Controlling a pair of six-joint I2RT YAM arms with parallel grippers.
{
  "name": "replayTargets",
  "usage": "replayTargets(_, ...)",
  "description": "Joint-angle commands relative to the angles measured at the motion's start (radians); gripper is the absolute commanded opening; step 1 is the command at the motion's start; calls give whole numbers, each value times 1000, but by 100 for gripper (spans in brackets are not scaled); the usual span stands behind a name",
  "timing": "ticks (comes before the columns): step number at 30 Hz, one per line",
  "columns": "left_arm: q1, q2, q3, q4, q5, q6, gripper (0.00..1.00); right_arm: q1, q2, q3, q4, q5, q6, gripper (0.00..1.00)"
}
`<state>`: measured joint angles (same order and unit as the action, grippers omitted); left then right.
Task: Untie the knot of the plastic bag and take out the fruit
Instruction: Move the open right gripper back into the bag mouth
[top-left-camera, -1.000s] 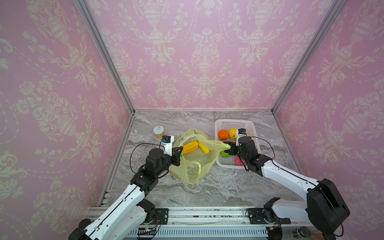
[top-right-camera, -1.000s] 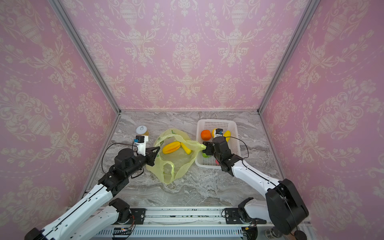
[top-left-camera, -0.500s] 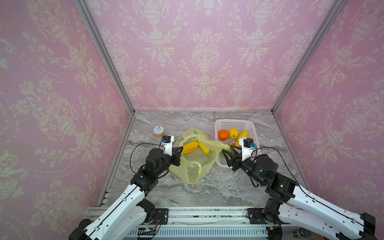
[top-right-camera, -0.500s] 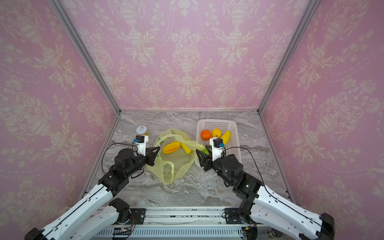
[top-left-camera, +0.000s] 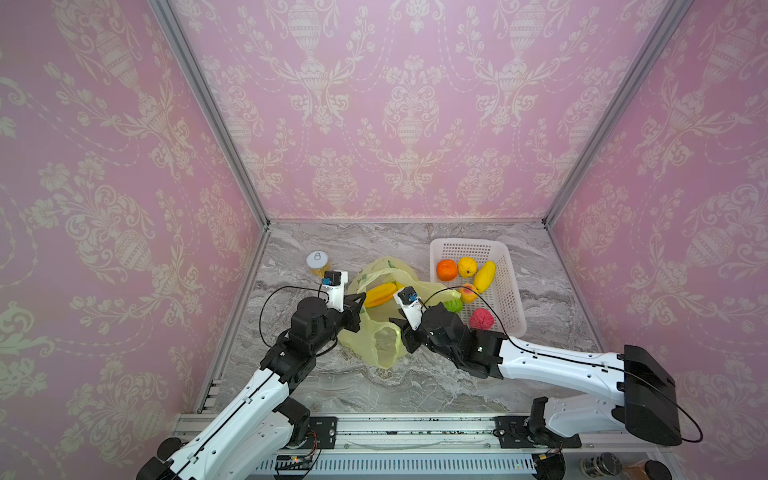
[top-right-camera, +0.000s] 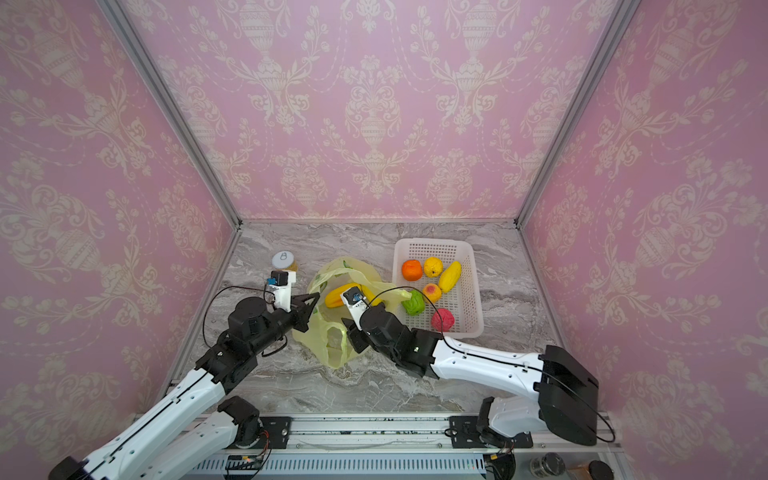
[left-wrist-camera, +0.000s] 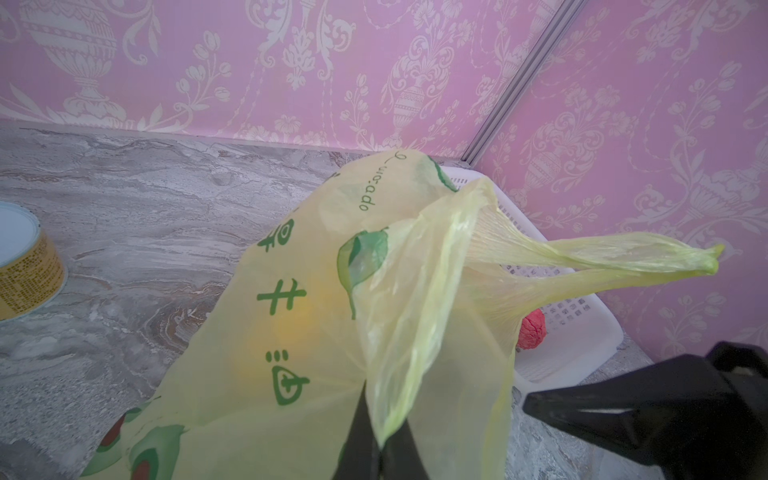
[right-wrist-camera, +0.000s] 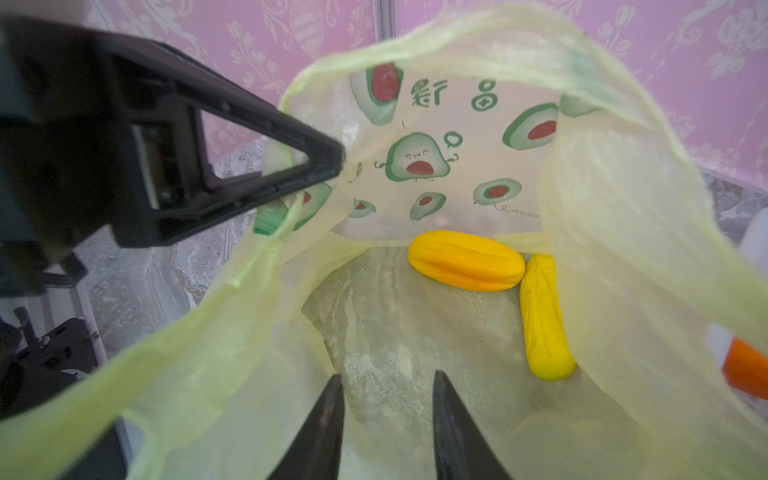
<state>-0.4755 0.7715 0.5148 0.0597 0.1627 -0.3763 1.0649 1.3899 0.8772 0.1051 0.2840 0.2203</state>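
- The left jaws are pressed together on a fold of the rim of the plastic bag (left-wrist-camera: 316, 291), at the 9 o'clock side of the bag in both top views. I judge that this hold lifts the rim and makes the mouth wide, so the other arm can enter.
- No knot is visible. One loop handle (left-wrist-camera: 602, 257) stretches free toward the white basket (top-left-camera: 468, 241), so the untying seems finished.
- The right jaws are spread with an empty gap and pinch nothing. They stand at the bag's mouth, at about its 5 o'clock side, pointing inward well above the surface (top-left-camera: 415, 382).
- Two pieces of the fruit lie inside the bag, touching each other near its far wall. In a top view the yellow-orange fruit (top-left-camera: 379, 294) lies at about 11 o'clock from the right jaws, near them but not between them. The yellow fruit (right-wrist-camera: 542, 316) is just beside it.
- The basket, at 3 o'clock from the bag, holds the orange (top-left-camera: 446, 269), the lemon (top-left-camera: 467, 266), a long yellow fruit (top-left-camera: 484, 276), the peach (top-left-camera: 469, 293) and the red fruit (top-left-camera: 481, 319). The green fruit (top-left-camera: 453, 305) sits at the basket's 8 o'clock edge, and I cannot tell if it is fully inside.
- The jar (top-left-camera: 318, 262) stands apart at 10 o'clock from the bag.
- I judge that the reach must go deeper, and the loose film could get caught in the grip.
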Motion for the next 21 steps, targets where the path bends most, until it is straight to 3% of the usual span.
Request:
replayTargets(1, -6, -11, 1, 8, 22, -9, 2, -43, 78, 60, -2, -2, 59, 33)
replayTargets(9, -6, -10, 1, 11, 28, -9, 2, -70, 327, 239, -120, 115, 91, 35)
replayTargets(15, -6, 5, 3, 22, 47, -13, 2, -78, 534, 463, -274, 293, 90, 43)
replayTargets(17, -6, 4, 4, 21, 50, -16, 2, -83, 591, 519, -310, 341, 84, 50)
replayTargets(21, -6, -4, 4, 22, 54, -16, 2, -117, 657, 568, -311, 301, 79, 57)
